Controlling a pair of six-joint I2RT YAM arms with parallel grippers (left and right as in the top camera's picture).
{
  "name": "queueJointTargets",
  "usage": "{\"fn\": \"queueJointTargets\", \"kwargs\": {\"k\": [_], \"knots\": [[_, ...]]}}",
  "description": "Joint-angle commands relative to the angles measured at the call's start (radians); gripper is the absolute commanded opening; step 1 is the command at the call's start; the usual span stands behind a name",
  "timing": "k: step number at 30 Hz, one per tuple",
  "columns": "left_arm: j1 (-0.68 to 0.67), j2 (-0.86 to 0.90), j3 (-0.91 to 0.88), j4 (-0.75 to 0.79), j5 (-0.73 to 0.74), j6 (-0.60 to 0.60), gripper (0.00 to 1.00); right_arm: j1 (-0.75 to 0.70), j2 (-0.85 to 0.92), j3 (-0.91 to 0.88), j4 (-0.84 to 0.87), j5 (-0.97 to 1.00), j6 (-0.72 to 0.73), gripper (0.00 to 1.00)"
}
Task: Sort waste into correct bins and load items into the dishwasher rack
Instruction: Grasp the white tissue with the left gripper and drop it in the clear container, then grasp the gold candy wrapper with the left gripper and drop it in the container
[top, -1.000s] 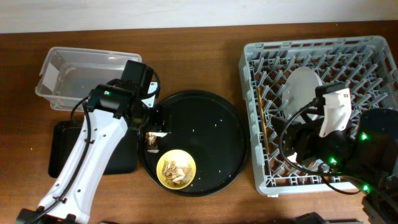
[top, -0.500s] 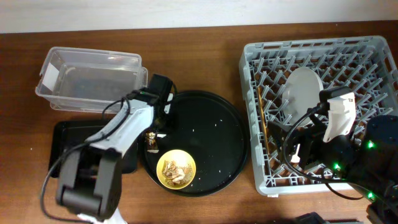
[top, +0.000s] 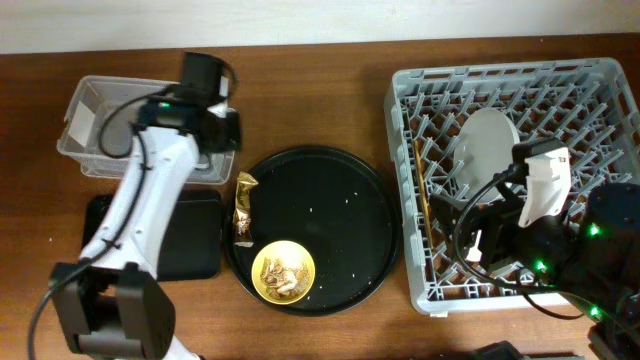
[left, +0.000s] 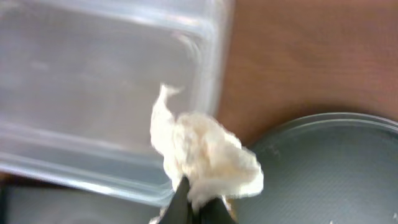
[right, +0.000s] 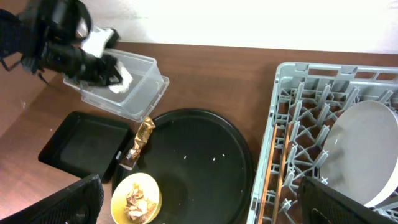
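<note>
Left wrist, crumpled white tissue (left: 205, 158), puffy folds, pinched in left pincer (left: 194, 200)

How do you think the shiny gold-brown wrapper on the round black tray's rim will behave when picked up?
The shiny gold-brown wrapper looks thin and creased, so it is probably light and floppy, apt to crumple when pinched. Its glossy surface may be slippery. Lying along the rim of the large round black tray, one end probably sits slightly raised.

Left arm (top: 150, 200) outstretched, left gripper (left: 196, 210) pinching crumpled white tissue (left: 205, 155), right gripper (right: 202, 202) splayed (fingers (right: 62, 202) well apart)
</note>
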Motion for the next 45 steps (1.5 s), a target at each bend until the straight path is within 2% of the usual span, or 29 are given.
{"fn": "queueJointTargets", "kwargs": {"k": [1,3,5,7,9,11,13,15,17,20,21,23,24,30,34,36,38,45], "knots": [[0.141,0.056,0.0,0.111,0.004,0.002,0.4,0.004,0.003,0.003,0.002,-0.005,-0.007,0.98],[0.156,0.06,0.005,0.121,0.051,0.042,0.74,0.004,0.003,0.003,0.002,-0.005,-0.007,0.98],[0.139,0.058,0.06,0.033,0.119,0.077,0.82,0.004,0.003,0.003,0.002,-0.005,-0.007,0.98],[0.088,0.058,0.124,-0.111,0.157,0.076,0.83,0.004,0.003,0.003,0.002,-0.005,-0.007,0.98],[0.008,0.06,0.124,-0.214,0.153,0.076,0.79,0.004,0.003,0.003,0.002,-0.005,-0.007,0.98],[-0.079,0.063,0.058,-0.236,0.066,0.013,0.79,0.004,0.003,0.003,0.002,-0.005,-0.007,0.98],[-0.12,0.063,-0.042,-0.19,0.019,-0.027,0.78,0.004,0.003,0.003,0.002,-0.005,-0.007,0.98],[-0.129,0.063,-0.16,-0.102,-0.003,-0.06,0.73,0.004,0.003,0.003,0.002,-0.005,-0.007,0.98],[-0.129,0.063,-0.25,-0.009,-0.033,-0.059,0.67,0.004,0.003,0.003,0.002,-0.005,-0.007,0.98],[-0.128,0.063,-0.357,0.127,-0.098,-0.059,0.66,0.004,0.003,0.003,0.002,-0.005,-0.007,0.98],[-0.129,0.063,-0.374,0.155,-0.092,-0.059,0.63,0.004,0.003,0.003,0.002,-0.005,-0.007,0.98],[-0.13,0.064,-0.38,0.174,-0.036,-0.059,0.43,0.004,0.003,0.003,0.002,-0.005,-0.007,0.98],[-0.132,0.069,-0.38,0.174,-0.039,-0.058,0.41,0.004,0.003,0.003,0.002,-0.005,-0.007,0.98],[-0.133,0.159,-0.38,0.167,-0.047,-0.059,0.42,0.004,0.003,0.003,0.002,-0.005,-0.007,0.98],[-0.133,0.144,-0.296,0.063,-0.016,-0.06,0.42,0.004,0.003,0.003,0.002,-0.005,-0.007,0.98],[-0.133,0.145,-0.287,0.056,-0.017,-0.059,0.31,0.004,0.003,0.003,0.002,-0.005,-0.007,0.98],[-0.133,0.157,-0.294,0.063,-0.017,-0.059,0.25,0.004,0.003,0.003,0.002,-0.005,-0.007,0.98],[-0.135,0.22,-0.322,0.085,0.008,-0.059,0.25,0.004,0.003,0.003,0.002,-0.005,-0.007,0.98]]}}
